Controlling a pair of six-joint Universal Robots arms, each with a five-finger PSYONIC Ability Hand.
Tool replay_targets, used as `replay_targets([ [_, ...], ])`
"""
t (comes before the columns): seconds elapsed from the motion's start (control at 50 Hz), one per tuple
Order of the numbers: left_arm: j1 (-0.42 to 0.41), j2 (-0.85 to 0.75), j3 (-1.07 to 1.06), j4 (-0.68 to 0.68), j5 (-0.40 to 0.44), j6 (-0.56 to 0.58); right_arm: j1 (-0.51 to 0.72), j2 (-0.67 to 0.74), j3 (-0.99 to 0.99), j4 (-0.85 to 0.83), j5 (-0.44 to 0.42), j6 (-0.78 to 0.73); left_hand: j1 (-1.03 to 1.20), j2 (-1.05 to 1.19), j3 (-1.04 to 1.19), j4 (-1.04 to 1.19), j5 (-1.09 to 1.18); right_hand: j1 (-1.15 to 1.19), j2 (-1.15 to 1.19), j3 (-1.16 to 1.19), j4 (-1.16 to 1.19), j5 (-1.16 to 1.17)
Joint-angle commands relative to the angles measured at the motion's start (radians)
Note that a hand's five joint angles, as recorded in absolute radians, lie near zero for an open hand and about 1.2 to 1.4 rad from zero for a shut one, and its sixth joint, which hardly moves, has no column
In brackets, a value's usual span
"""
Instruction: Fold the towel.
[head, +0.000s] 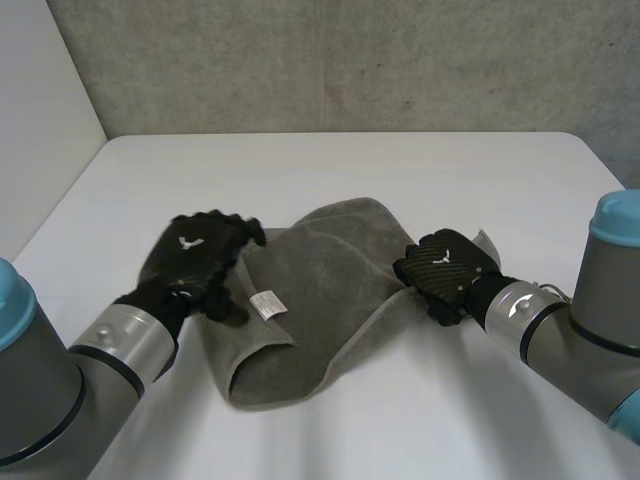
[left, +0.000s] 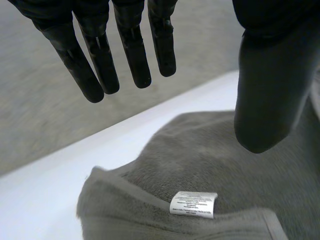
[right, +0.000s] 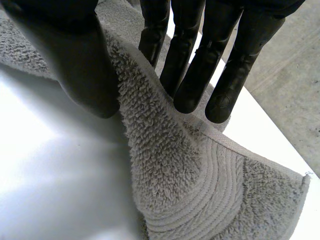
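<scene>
Your towel (head: 320, 300) lies rumpled mid-surface (head: 400, 170). It is soft and limp, so take it by a hemmed edge or corner. Your right hand (head: 445, 272) pinches its right edge between thumb and fingers, and the right wrist view shows that grip plainly. Your left hand (head: 195, 255) hovers open over the left edge, near the label (left: 193, 204).

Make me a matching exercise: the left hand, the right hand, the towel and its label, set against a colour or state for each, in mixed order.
Column 1:
1 left hand
2 right hand
3 towel
4 label

Column 2:
A white
B pinching cloth between thumb and fingers
C grey, rumpled
D open, holding nothing

Pairs: 1-D; 2-B; 3-C; 4-A
</scene>
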Motion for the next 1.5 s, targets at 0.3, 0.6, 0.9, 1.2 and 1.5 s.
replay_targets([
  [0.3, -0.017, -0.215, 0.000, -0.004, 0.178, 0.468, -0.018, 0.015, 0.099, -0.133, 0.011, 0.019, -0.137, -0.131, -0.127, -0.141, -0.286, -0.008, -0.028, -0.019, -0.024, -0.007],
  [0.6, -0.008, -0.347, 0.147, 0.038, -0.149, 0.390, -0.018, 0.053, 0.108, -0.151, 0.012, 0.019, -0.128, -0.122, -0.118, -0.132, -0.277, -0.008, -0.028, -0.019, -0.024, -0.007],
  [0.9, 0.177, -0.272, 0.070, 0.173, -0.430, 0.257, -0.016, 0.055, 0.108, -0.162, 0.025, 0.019, -0.263, -0.257, -0.253, -0.267, -0.412, -0.008, -0.028, -0.019, -0.024, -0.007],
  [1.2, 0.173, -0.121, -0.028, 0.314, -0.435, 0.251, -0.021, 0.055, 0.111, -0.188, 0.063, 0.019, -0.363, -0.357, -0.353, -0.367, -0.512, -0.005, -0.025, -0.016, -0.021, -0.004],
  [1.5, 0.350, -0.077, -0.037, 0.397, -0.445, 0.232, -0.027, 0.055, 0.109, -0.194, 0.066, 0.019, -0.398, -0.392, -0.388, -0.402, -0.548, -0.002, -0.022, -0.013, -0.018, -0.001],
])
